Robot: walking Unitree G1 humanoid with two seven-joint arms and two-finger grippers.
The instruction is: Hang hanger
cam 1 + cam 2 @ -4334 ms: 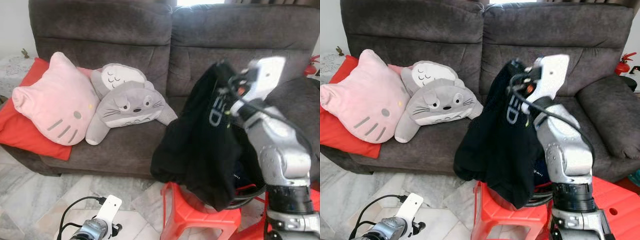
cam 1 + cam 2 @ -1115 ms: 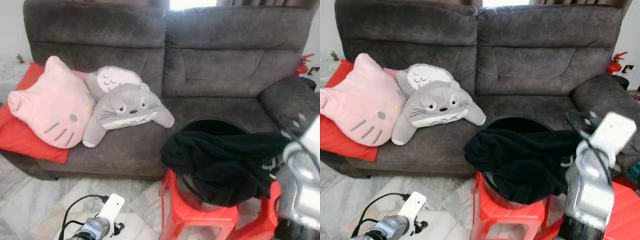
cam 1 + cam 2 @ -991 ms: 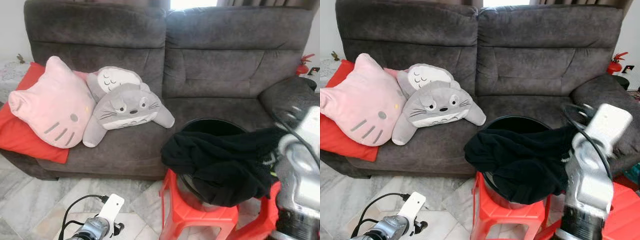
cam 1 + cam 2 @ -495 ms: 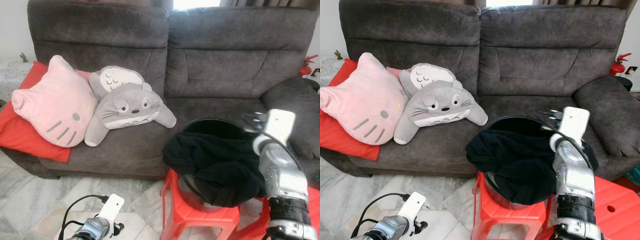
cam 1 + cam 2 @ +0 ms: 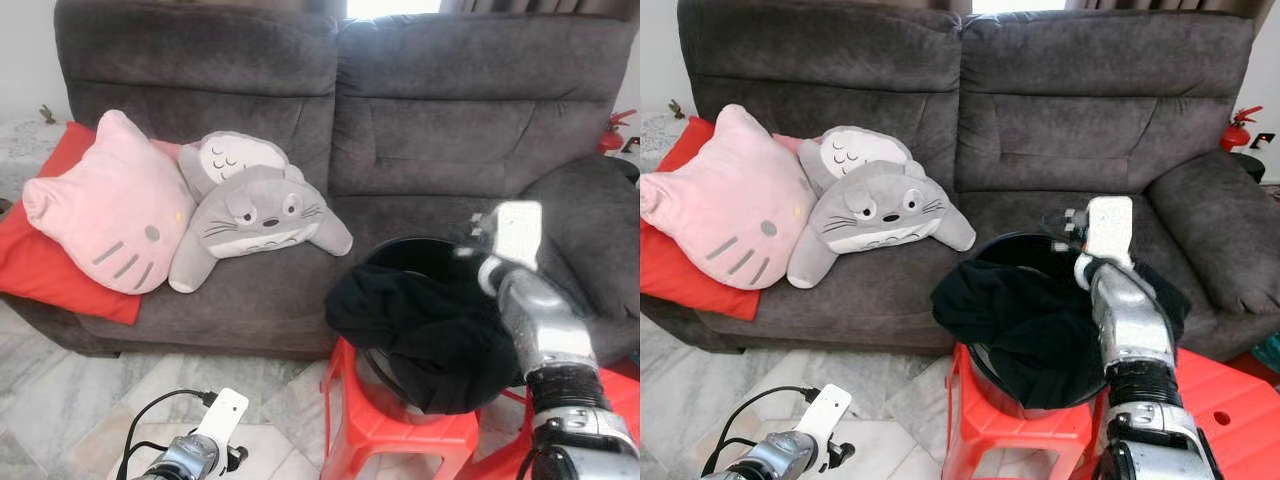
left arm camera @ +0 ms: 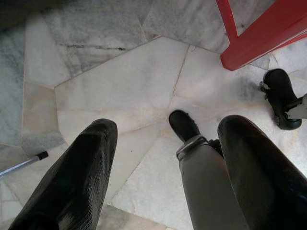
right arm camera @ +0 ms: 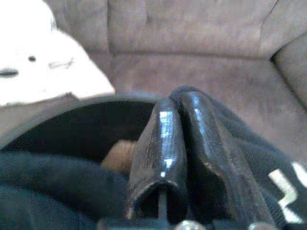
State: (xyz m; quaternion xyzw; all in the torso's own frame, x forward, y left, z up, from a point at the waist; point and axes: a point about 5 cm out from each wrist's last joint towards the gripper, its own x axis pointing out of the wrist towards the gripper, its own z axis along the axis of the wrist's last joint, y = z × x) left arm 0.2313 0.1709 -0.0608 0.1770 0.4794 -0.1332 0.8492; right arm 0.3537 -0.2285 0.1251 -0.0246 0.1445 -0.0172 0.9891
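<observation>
silver arms, black fingers, white wrist cameras

the right arm [image 5: 540,325] is ribbed silver metal with a black corrugated joint, a thin black cable and a white box on its wrist. the right gripper [image 7: 180,120] has two glossy black fingers. the left arm [image 5: 185,462] carries a like white box and looped black cable. the left gripper [image 6: 165,143] has two black fingers; below, a grey leg ends in what seems a black foot.

Head pair looks forward and down from standing height, both eyes sharing the grey sofa [image 5: 330,120] and black basket [image 5: 1025,255]. Left wrist camera faces straight down, near the marble floor [image 6: 120,86]. Right wrist camera sits close over the basket, facing the sofa.
</observation>
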